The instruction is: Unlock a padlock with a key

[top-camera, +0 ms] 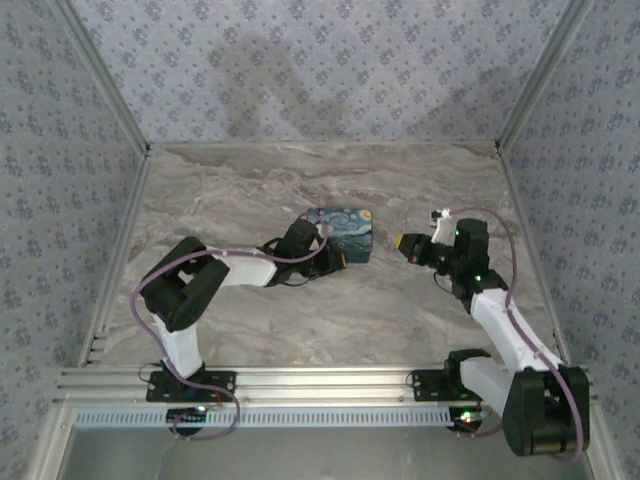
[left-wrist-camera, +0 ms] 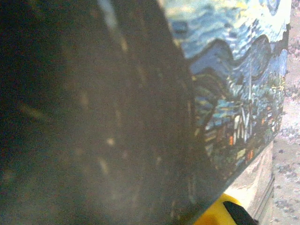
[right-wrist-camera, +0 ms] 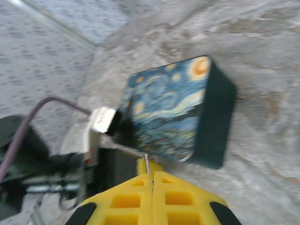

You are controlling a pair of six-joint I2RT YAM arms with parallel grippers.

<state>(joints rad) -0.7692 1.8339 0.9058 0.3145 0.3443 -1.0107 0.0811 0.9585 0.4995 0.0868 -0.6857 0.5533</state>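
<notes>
1. Bench point(top-camera: 300, 190): marbled grey-beige, stone-look, smooth with a dull sheen.
2. Walls point(top-camera: 320, 60): matt, with a small repeated print, like paper or cloth.
3. Box point(right-wrist-camera: 164, 112): printed top, slightly glossy; sides dark and matt.
4. Right hand point(right-wrist-camera: 153, 176): moulded yellow plastic, matt, with black patches at the lower frame.
5. Thin grey sliver point(right-wrist-camera: 146, 161) at its seam: metallic-looking, blurred.
6. Rail point(top-camera: 320, 380) across the lower frame: bare, pale metal.

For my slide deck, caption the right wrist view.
Right gripper, shut on a thin metal piece, faces the night-sky box.
</notes>
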